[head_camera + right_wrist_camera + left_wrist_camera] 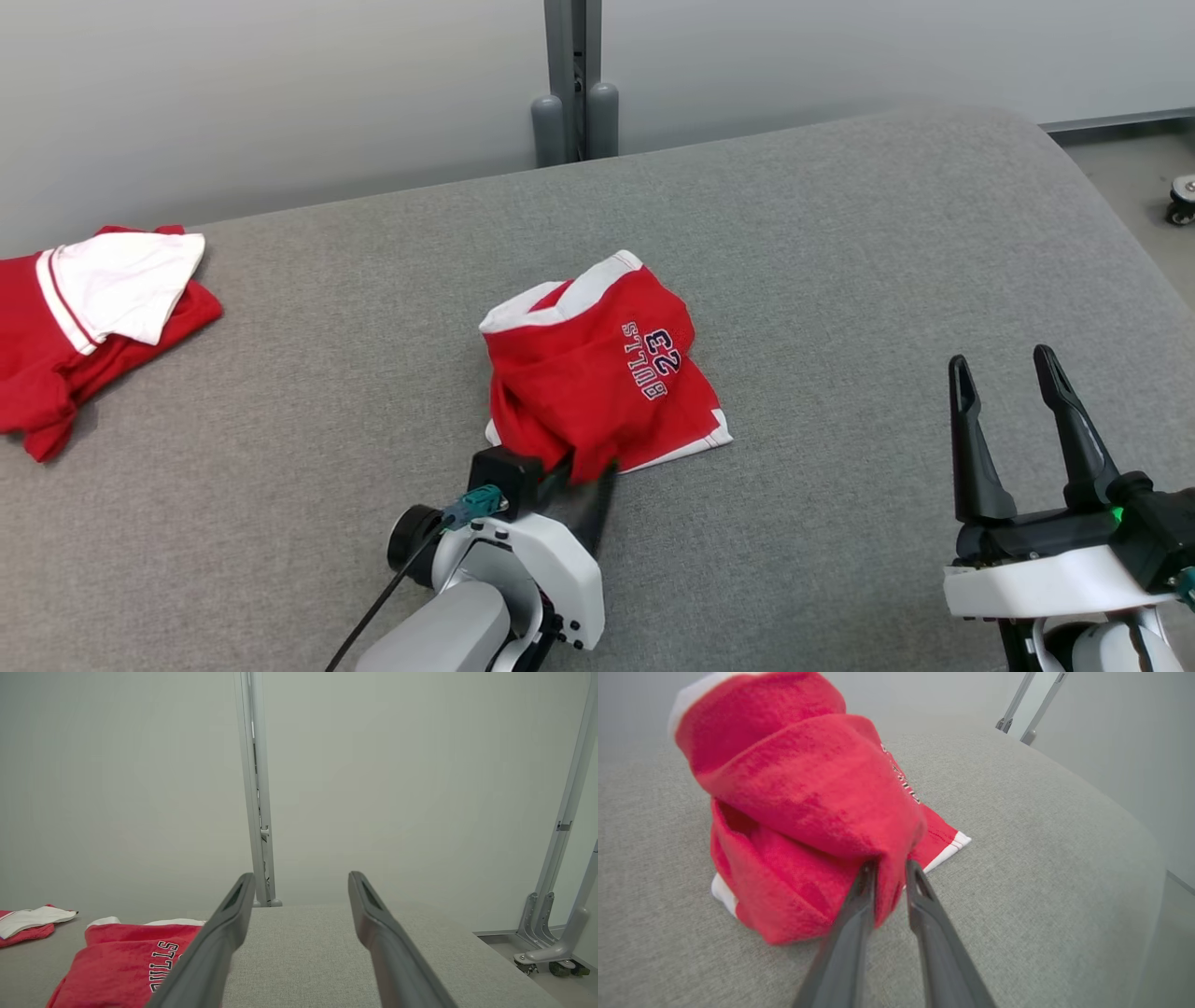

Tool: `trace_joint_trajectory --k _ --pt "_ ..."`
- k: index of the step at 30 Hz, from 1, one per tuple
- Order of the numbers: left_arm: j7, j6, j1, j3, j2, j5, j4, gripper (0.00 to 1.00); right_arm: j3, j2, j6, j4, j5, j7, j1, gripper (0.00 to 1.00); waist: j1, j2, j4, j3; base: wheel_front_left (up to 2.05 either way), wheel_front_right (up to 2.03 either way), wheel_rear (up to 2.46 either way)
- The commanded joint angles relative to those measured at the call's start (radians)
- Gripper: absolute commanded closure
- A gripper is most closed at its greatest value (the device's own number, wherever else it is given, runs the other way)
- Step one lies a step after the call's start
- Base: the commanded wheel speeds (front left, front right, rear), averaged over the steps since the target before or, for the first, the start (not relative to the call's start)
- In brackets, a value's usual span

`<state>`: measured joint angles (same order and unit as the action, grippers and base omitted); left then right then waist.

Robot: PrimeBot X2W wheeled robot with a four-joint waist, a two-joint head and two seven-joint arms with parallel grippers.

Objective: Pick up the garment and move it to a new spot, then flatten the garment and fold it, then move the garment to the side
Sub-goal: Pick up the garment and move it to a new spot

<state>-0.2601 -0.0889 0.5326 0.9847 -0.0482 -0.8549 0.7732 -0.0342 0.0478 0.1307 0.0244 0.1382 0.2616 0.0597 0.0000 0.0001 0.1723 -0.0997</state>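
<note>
White wrist shells (560, 560) carry long, dark, tapered fingers (971, 439). The left end effector (890, 872) bears a black cable (383, 597) and a teal connector (478, 502).

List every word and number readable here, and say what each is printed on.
"BULLS": on the red garment, dark letters edged white.
"23": on the same garment, beside the word.
"ULLS": the same word in the right wrist view, its start cut off.
Left wrist view: lettering on the garment too blurred to read.
Other garment: no text visible.
</note>
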Motion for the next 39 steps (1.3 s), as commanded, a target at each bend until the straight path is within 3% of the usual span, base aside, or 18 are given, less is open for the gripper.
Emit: trace_joint_trajectory --k 1,13,29,39 --pt "-0.006 0.005 0.01 0.006 -0.004 0.011 -0.007 0.0 0.006 0.005 0.0 -0.003 -0.004 0.005 -0.007 0.0 0.0 -0.0001 -0.007 0.005 0.0 0.0 0.0" --pt "-0.006 0.003 -0.088 -0.149 -0.032 0.193 -0.164 0.0 0.033 0.005 0.0 -0.027 -0.011 0.005 -0.035 0.0 0.0 -0.0001 -0.066 0.06 0.0 0.0 0.0" --pt "-0.006 -0.069 -0.359 -0.466 -0.082 0.412 -0.469 0.0 0.046 0.005 0.0 -0.046 -0.018 0.005 -0.068 0.0 0.0 -0.0001 -0.155 0.127 0.0 0.0 0.0" --pt "-0.004 -0.063 -0.492 -0.638 -0.053 0.494 -0.552 0.0 0.039 0.005 0.0 -0.081 0.007 0.005 -0.089 0.0 0.0 -0.0001 -0.175 0.13 0.0 0.0 0.0"
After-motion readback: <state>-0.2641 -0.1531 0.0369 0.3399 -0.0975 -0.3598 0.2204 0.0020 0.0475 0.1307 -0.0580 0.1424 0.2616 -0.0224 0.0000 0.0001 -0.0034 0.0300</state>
